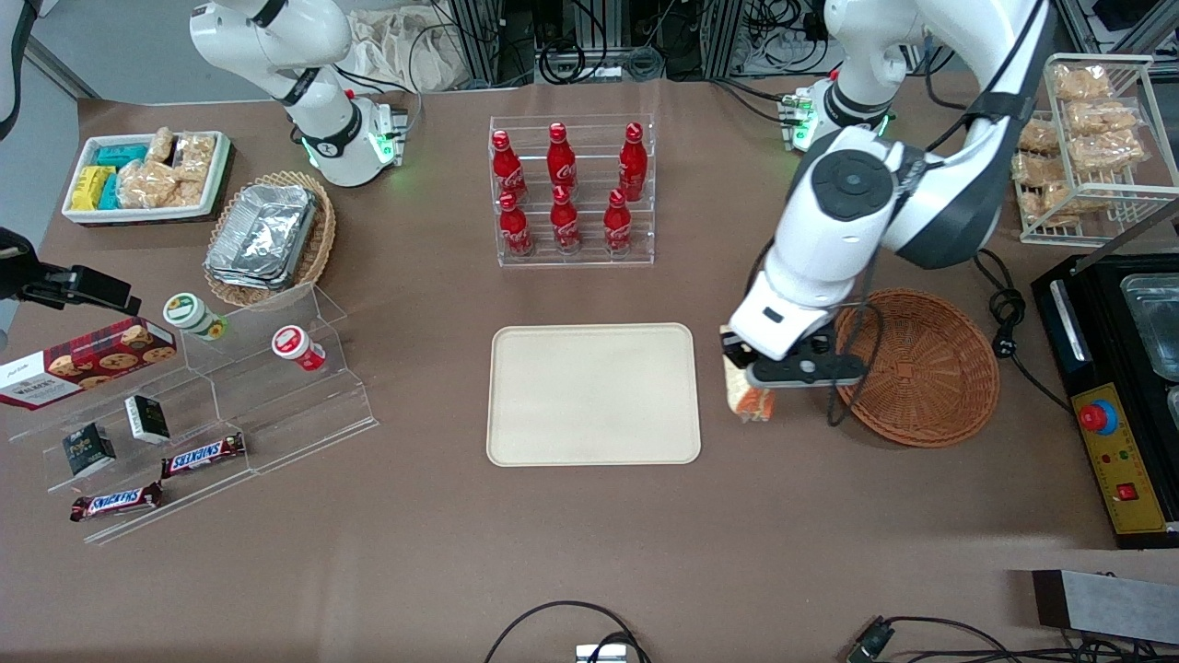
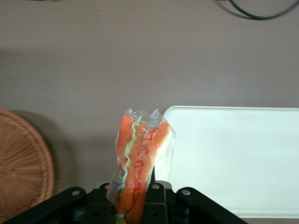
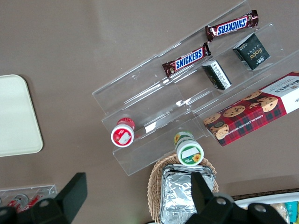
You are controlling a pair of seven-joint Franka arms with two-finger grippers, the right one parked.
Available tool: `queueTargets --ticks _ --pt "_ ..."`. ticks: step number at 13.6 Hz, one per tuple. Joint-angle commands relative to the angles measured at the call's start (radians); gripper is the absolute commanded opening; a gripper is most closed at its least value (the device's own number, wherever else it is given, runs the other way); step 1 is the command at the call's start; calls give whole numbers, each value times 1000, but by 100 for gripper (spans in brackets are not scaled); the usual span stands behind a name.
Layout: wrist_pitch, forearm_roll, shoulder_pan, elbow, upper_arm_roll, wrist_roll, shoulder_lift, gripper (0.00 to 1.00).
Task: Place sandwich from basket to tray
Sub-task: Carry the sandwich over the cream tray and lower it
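Gripper (image 1: 748, 385) clamps the wrapped sandwich (image 2: 140, 168) between its fingers, above bare table between basket (image 1: 930, 368) and tray (image 1: 594, 394).

Light: I saw even, bright overhead | Shadows: soft one under the gripper (image 1: 757, 391) beside the basket (image 1: 930, 368) | Glare: foil containers (image 1: 262, 235) shone | Focus: wrapped sandwich (image 2: 140, 172) slightly soft.

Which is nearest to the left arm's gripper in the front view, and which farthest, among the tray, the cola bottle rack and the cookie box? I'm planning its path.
The gripper holds the sandwich between basket and tray.
1. Tray: right beside the gripper.
2. Cola bottle rack: farther from the camera.
3. Cookie box: toward the parked arm's end.
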State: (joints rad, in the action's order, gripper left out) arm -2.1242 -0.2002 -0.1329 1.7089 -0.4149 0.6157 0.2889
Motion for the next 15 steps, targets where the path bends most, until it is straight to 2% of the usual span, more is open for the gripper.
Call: queueTargets --ticks 1,4,7,9,15 --pt "27 -68 -82 -90 2 4 84 0" --pt "47 -136 -148 -135 2 12 176 0" --pt "49 -214 -194 -195 4 139 285 0" --pt "44 -217 -195 -248 4 162 340 0" --pt "-17 -223 -209 -265 5 216 407 1"
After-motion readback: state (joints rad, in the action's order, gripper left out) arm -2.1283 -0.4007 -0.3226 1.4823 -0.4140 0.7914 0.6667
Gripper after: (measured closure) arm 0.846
